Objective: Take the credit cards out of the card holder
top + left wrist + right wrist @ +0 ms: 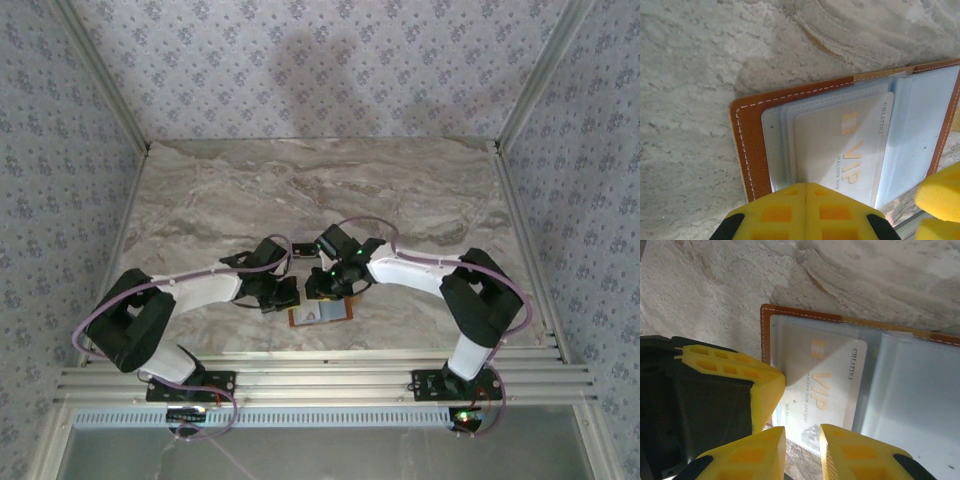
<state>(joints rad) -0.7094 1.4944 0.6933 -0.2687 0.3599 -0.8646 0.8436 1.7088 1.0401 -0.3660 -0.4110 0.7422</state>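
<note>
The card holder [322, 315] lies open on the marble table, orange-brown leather [747, 135] with grey-blue sleeves inside. A whitish credit card [840, 145] with gold "VIP" lettering sits in its left sleeve. My left gripper [807, 187] is shut with its tips pressed down on that card and sleeve. Its yellow fingers [740, 380] stand at the holder's left side. My right gripper [802, 447] is open, its jaws a small gap apart above the holder.
The marble table [400, 190] stretches away behind the holder, between patterned walls. Metal rails [320, 375] run along the near edge by the arm bases. In the left wrist view the right gripper's fingers [940, 195] crowd the holder's near right corner.
</note>
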